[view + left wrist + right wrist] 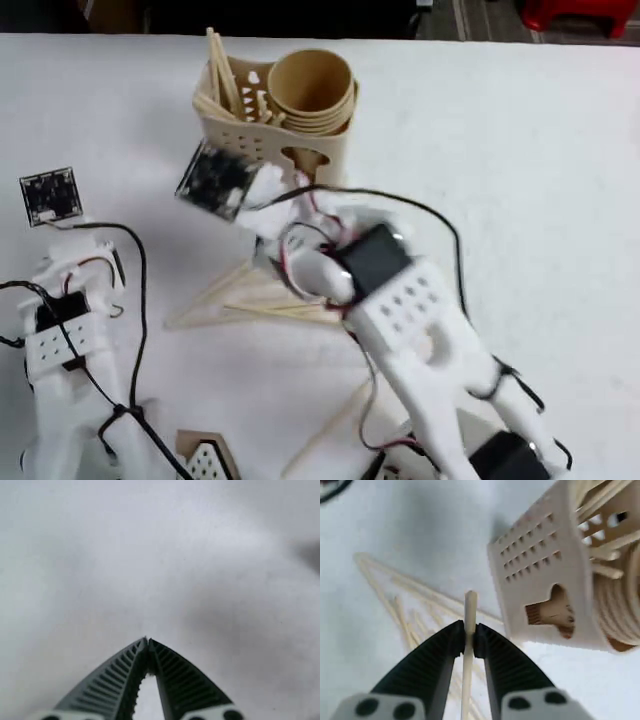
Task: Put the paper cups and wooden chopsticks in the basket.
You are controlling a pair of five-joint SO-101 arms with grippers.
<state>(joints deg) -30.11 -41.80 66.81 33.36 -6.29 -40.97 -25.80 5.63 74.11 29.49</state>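
The chopstick, light, stiff and probably slick, is pinched near one end by the right gripper, just beside the basket at the table's far edge; a hold nearer mid-length would likely swing less. I count about four nested cups in the basket, roughly five loose sticks mid-table and one more stick by the near edge. The left gripper is pressed together, empty.

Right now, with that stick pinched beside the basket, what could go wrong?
The right gripper holds the chopstick near one end, so it might swivel or slip out. The basket stands very close and already holds cups and chopsticks. The gripper could knock it, or the stick could snag on those inside.
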